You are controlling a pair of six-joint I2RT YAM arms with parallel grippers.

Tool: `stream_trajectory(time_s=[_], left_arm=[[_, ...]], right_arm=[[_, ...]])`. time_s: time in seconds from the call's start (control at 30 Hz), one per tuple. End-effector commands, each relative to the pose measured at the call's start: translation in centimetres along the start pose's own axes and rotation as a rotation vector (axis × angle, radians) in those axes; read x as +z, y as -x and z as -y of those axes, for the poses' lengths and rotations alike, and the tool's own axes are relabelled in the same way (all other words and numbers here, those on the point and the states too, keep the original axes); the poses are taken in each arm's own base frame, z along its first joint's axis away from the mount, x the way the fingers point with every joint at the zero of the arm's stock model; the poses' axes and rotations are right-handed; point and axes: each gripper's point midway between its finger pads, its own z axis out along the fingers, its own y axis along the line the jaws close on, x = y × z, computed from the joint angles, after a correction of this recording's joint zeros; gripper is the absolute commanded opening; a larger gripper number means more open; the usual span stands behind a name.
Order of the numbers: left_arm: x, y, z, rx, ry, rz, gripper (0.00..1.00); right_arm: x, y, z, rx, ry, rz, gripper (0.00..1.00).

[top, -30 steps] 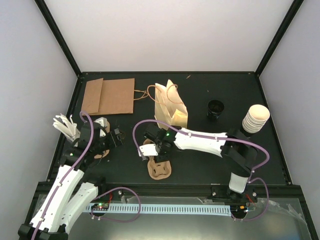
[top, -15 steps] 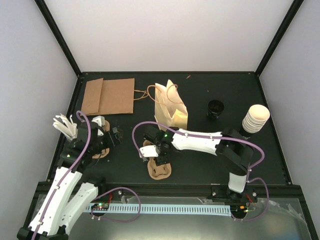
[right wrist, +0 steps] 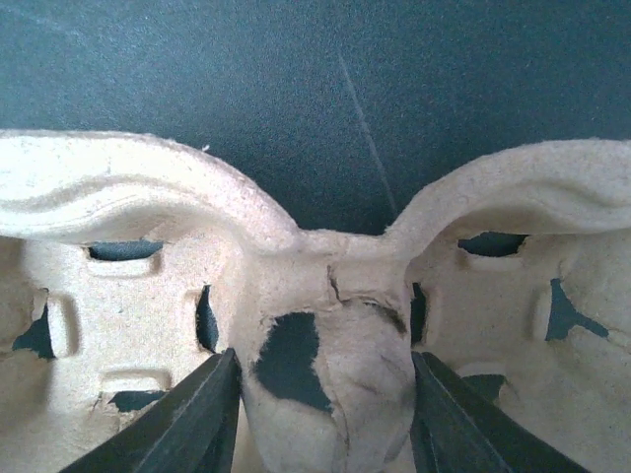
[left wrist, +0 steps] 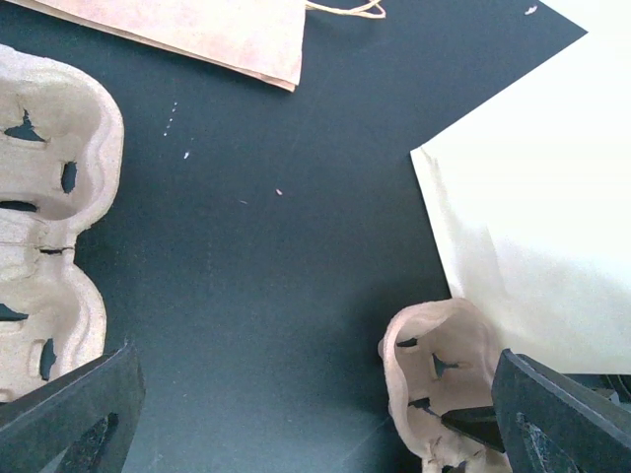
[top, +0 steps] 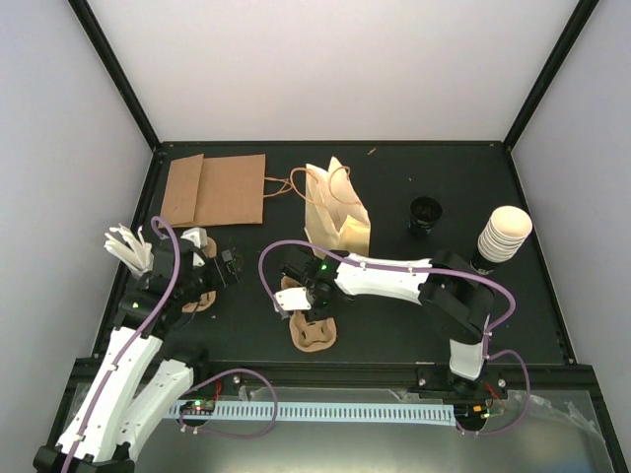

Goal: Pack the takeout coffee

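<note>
Tabletop (top: 394, 187) black, walls (top: 325, 69) white.

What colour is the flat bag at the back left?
The flat bag is plain brown; the top external view shows it best.

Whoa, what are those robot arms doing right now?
They're getting ready to pack a coffee. The right gripper is down over a cardboard cup tray, with one finger on each side of its middle hump. I can't tell if it's squeezing. The left gripper hangs wide open with nothing in it, near a second tray. The paper cups sit stacked on the right side of the table, and the cream bag stands in the middle.
</note>
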Motion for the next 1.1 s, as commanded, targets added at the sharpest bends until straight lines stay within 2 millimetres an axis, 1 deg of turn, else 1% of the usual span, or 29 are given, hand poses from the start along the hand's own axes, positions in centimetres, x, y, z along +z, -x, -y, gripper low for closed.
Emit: stream_trajectory(time_s=[0.0,0.27,0.47,0.6,0.73,0.9,1.0,1.07], left_arm=[[-0.8,1.0,0.3,0.011,0.000,0.030,0.99],[-0.9,1.1,0.4,0.012,-0.004,0.030,0.99],[-1.0,1.1,0.5,0.011,-0.007,0.034,0.99],[-1.5,1.6,0.5,0.019,0.002,0.050,0.99],[-2.5,2.6,0.5,0.034,0.026,0.080,0.99],[-4.0,3.6,0.7,0.048,0.039,0.118,0.99],[-4.9,4.3,0.9,0.058,0.039,0.143,0.99],[-5.4,4.5,1.1,0.067,0.034,0.156,0.99]], right_arm=[[-0.2,0.8,0.2,-0.007,0.003,0.018,0.47],[-1.5,1.2,0.2,0.003,-0.010,0.046,0.47],[-3.4,1.8,0.3,0.008,-0.036,0.089,0.46],[-4.9,2.1,0.3,0.014,-0.053,0.123,0.44],[-6.9,2.8,0.3,0.018,-0.081,0.180,0.43],[-10.1,3.9,0.4,0.012,-0.127,0.261,0.43],[-12.5,4.7,0.6,0.005,-0.168,0.329,0.43],[-14.7,5.3,0.6,-0.001,-0.203,0.392,0.42]])
